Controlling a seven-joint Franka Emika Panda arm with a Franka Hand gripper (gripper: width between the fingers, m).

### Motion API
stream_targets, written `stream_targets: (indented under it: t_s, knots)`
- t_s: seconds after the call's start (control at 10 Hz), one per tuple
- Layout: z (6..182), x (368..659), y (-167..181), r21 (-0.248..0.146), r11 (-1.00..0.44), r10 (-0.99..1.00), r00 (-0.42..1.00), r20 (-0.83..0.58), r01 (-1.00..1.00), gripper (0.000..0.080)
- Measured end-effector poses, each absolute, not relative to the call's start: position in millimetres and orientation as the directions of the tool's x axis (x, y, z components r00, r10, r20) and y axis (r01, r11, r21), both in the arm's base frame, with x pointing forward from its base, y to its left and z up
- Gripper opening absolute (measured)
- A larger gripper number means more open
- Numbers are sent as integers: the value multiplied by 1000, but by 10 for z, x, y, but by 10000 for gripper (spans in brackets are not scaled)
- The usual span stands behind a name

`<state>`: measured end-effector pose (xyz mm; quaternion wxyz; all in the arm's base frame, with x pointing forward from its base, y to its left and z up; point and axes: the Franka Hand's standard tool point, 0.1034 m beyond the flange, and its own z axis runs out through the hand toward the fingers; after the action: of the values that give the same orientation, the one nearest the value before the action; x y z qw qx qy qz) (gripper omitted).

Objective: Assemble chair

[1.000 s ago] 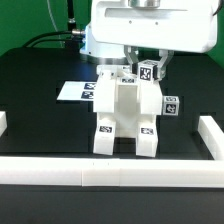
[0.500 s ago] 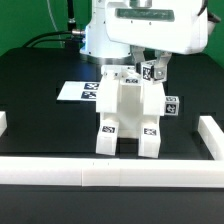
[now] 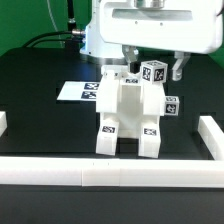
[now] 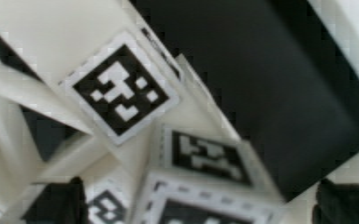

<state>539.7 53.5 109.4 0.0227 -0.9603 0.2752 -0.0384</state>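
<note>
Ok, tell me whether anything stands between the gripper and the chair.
Nothing visible does. The gripper hangs just over the chair, its fingers either side of the tagged post on top. The marker board lies flat behind, out of the way.

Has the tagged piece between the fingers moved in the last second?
Yes. The tagged piece shifted slightly toward the exterior view's right, measured against the marker board.

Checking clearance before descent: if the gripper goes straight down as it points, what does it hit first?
Most likely the gripper meets the tagged white block directly under it, at the top of the chair. Depth is unclear, so contact may already exist.
</note>
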Motion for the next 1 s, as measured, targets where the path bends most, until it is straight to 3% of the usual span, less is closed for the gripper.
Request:
stream_targets:
  t_s: [0.4,0.8,1.0]
  knots:
    - [1099,5405,531,-44,-967,-254,964,78,-251,649]
    - [1090,5402,459,0,-975,222,971,92,223,649]
    - [1089,5396,467,4,-966,259,961,92,260,640]
